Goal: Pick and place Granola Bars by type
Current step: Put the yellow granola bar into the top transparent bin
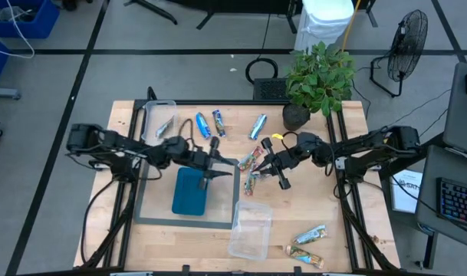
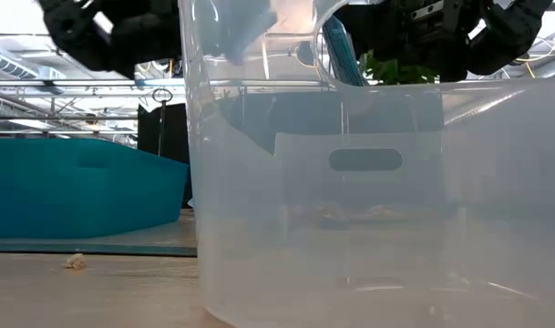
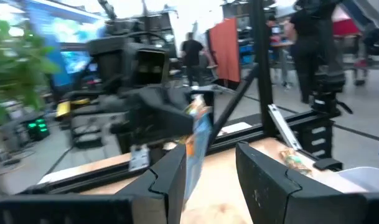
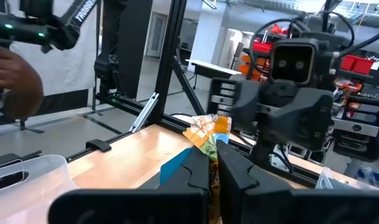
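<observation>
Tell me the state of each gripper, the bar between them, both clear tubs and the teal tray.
Right gripper: shut on the multicoloured bar.
Multicoloured bar: held off the table.
Left gripper: open, fingers still short of that bar.
Far tub: upright, one bar inside.
Near tub: upright, looks empty.
Teal tray: empty.

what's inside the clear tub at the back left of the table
In the high view, the clear tub at the table's back left holds one silver-tan wrapped bar, lying against its inner side. Nothing else shows through its clear walls; no other view shows this tub.
</observation>
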Controlling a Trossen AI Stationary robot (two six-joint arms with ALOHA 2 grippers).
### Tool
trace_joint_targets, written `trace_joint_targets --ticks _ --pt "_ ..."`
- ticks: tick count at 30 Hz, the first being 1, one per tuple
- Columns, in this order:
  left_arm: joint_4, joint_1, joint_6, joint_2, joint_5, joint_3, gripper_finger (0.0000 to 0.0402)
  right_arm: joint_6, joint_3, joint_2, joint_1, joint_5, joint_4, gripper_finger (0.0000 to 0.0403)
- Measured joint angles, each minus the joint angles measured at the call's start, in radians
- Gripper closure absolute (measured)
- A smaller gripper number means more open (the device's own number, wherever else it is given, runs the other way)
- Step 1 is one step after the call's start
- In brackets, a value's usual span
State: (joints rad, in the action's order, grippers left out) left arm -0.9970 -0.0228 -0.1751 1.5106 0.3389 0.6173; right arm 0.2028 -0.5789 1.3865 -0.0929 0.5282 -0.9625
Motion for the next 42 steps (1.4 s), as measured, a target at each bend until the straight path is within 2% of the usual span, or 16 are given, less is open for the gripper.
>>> trace_joint_targets --ticks 8,11,16,38,42 --pt "0.005 0.007 0.017 0.143 0.083 0.143 0.0256 -0.007 0.000 -0.001 0.000 0.000 -0.004 0.0402" --pt "0.007 0.008 0.027 0.180 0.078 0.177 0.0256 -0.007 0.000 -0.001 0.002 0.000 -0.004 0.0402" --pt "0.006 0.006 0.026 0.221 -0.008 0.222 0.0256 -0.008 -0.001 -0.001 0.003 0.001 -0.002 0.0402" --pt "0.021 0.004 0.042 0.225 -0.026 0.241 0.0257 -0.008 -0.001 -0.001 0.003 0.000 0.000 0.0402" --pt "0.027 0.004 0.016 0.225 -0.020 0.241 0.0276 -0.011 -0.001 -0.001 0.003 -0.001 0.005 0.0402"
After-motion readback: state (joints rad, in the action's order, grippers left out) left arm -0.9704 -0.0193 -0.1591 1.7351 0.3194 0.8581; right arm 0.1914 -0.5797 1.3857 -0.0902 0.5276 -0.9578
